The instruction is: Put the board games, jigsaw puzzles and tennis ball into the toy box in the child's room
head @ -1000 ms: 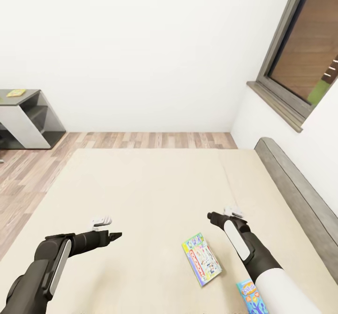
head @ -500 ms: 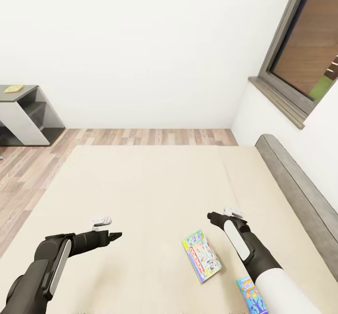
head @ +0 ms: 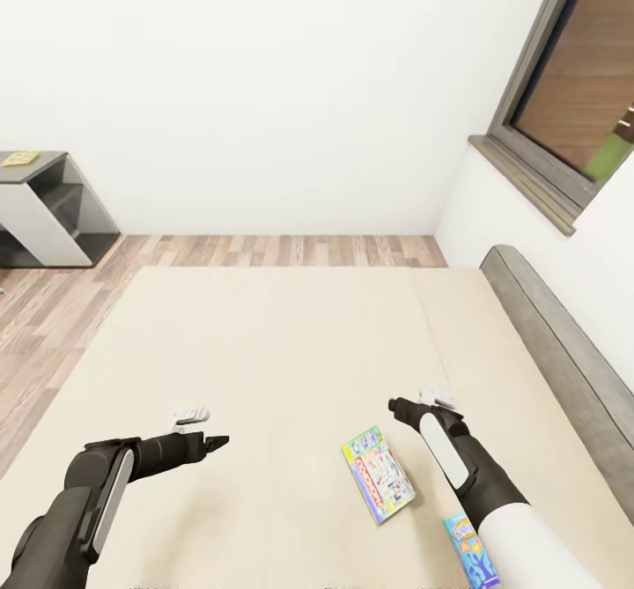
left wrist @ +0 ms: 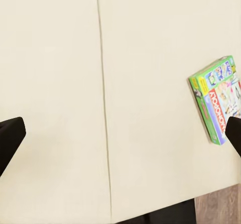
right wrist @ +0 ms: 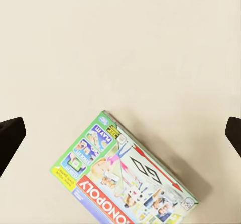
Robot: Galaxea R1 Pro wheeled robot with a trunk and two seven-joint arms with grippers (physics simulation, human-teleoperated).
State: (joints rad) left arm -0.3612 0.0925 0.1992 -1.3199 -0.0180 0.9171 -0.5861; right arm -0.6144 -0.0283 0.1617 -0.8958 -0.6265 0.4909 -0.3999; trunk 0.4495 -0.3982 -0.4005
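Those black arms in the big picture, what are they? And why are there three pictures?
They belong to a robot. The big picture comes from a camera on its head, looking down over a bed. Its left hand and right hand hover above it, both open and holding nothing. The two smaller pictures come from cameras by each hand, looking down at the mattress. On the bed lie a green game box and a small blue game box, partly hidden by the right arm. The right hand's camera looks straight at the green one.

Beige bed with two board games
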